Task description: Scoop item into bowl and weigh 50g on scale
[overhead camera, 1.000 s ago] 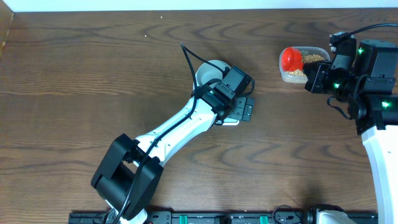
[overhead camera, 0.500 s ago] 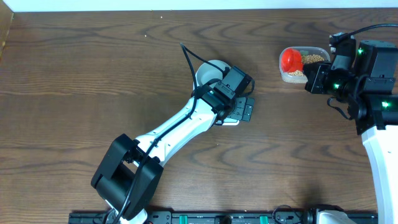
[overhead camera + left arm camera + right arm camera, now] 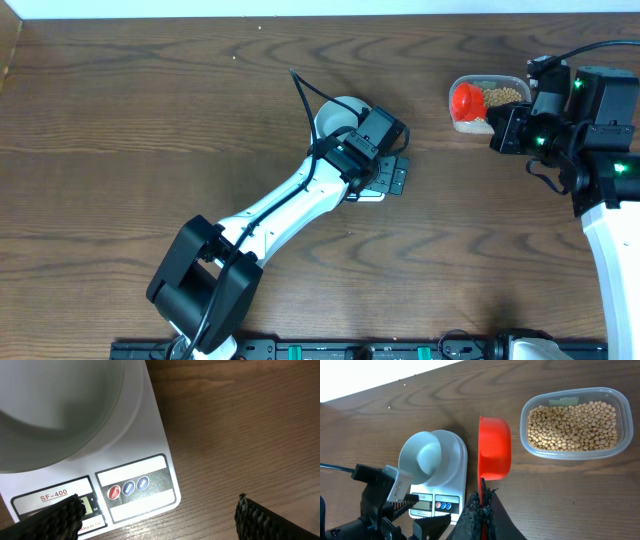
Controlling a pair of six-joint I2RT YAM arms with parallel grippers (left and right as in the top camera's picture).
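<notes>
The pale bowl (image 3: 340, 115) stands empty on the white scale (image 3: 372, 196); both show in the left wrist view (bowl (image 3: 55, 405), scale (image 3: 150, 435)) and the right wrist view (bowl (image 3: 422, 455), scale (image 3: 456, 477)). My left gripper (image 3: 392, 178) (image 3: 160, 520) is open and empty, low over the scale's button end. My right gripper (image 3: 512, 128) (image 3: 482, 505) is shut on the handle of a red scoop (image 3: 467, 97) (image 3: 495, 450), which is empty and sits by the left end of the tub. The tan beans (image 3: 572, 422) (image 3: 507, 95) fill the clear tub (image 3: 626, 420).
The clear tub (image 3: 470, 125) stands at the back right of the wooden table. My left arm lies diagonally from the front edge to the scale. The table's far edge meets a white wall just behind the tub.
My right gripper and the red scoop have shifted slightly by the tub. The left arm, bowl and scale have not moved.
</notes>
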